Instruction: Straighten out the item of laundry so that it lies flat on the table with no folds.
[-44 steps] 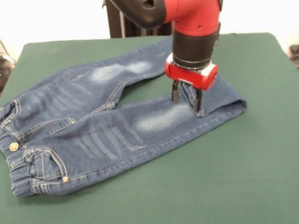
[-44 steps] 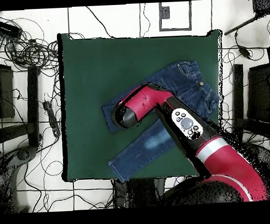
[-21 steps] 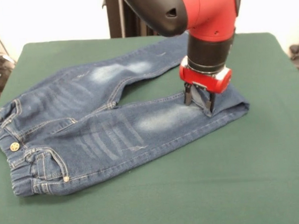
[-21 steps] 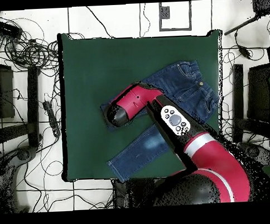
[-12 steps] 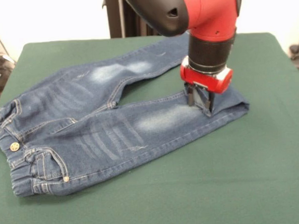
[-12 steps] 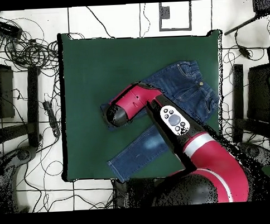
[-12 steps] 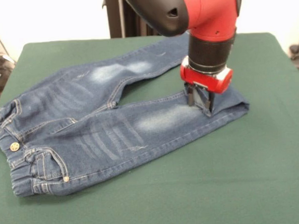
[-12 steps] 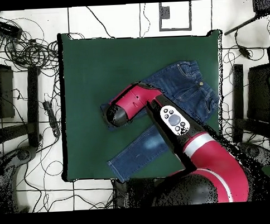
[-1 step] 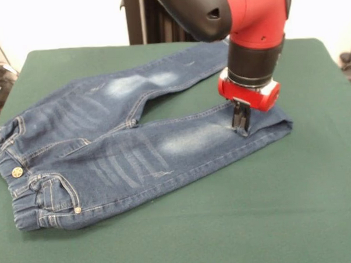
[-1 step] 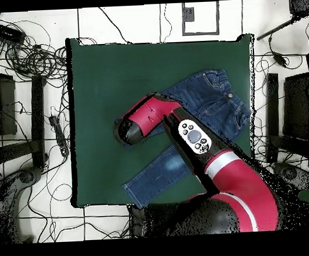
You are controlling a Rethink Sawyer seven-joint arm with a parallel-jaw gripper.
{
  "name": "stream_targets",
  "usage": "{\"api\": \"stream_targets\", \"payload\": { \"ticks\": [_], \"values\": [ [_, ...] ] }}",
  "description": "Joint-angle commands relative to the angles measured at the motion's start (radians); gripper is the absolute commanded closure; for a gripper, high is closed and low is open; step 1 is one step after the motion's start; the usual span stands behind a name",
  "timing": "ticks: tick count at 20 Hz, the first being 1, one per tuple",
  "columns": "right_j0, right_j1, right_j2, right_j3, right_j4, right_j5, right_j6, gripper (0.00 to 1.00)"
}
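The jeans (image 9: pixel 124 151) are spread across the tabletop (image 9: pixel 296 219), waistband at the near left edge, both legs fanned out toward the far right; mostly flat, though the near leg's hem looks doubled over on top of the leg at its end. The pincer (image 9: pixel 241 124) is pressed down onto that near leg close to the hem, fingers drawn narrow and apparently pinching a bit of denim, probably so the end can be tugged outward. The far leg is partly hidden behind the arm (image 10: pixel 182 128), which covers the jeans' middle in the overhead view.
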Motion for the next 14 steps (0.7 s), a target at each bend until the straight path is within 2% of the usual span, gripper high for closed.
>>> {"api": "stream_targets", "payload": {
  "ticks": [1,5,11,14],
  "values": [
    [0.063,0.130,-0.039,-0.022,-0.051,-0.078,0.328,1.00],
    [0.068,0.117,-0.032,-0.005,-0.043,-0.072,0.338,1.00],
    [0.070,0.041,0.000,0.075,-0.003,-0.049,0.359,1.00],
    [0.086,0.039,-0.001,0.083,-0.006,-0.052,0.376,1.00]
  ]
}}
